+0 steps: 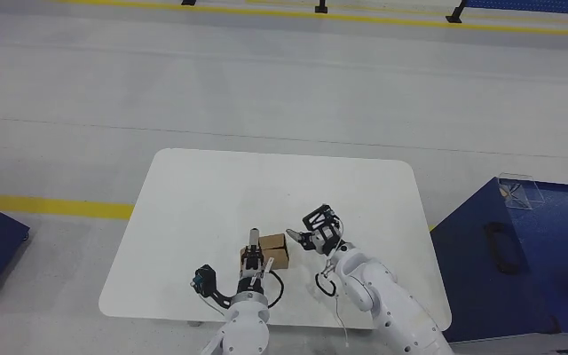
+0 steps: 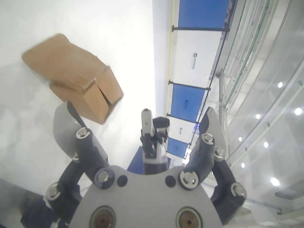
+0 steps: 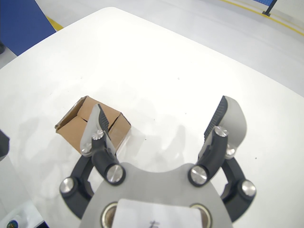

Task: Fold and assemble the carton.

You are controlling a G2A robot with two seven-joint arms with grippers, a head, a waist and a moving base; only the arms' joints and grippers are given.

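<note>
1. I'm counting one carton [image 1: 277,253], brown cardboard.
2. I'm counting two grippers: the left gripper [image 2: 137,111] and the right gripper [image 3: 162,103].
3. I'm seeing one white table [image 1: 266,177].
4. I'm making out two floor stripes: the far yellow line [image 1: 266,13] and the near yellow line [image 1: 62,207].

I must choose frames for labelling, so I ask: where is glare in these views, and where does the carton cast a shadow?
Left wrist view: the table is washed almost white around the carton, and ceiling lamps glare as bright spots. Right wrist view: even light; a faint shadow lies on the table beside the carton. Top view: even light, no glare.
</note>
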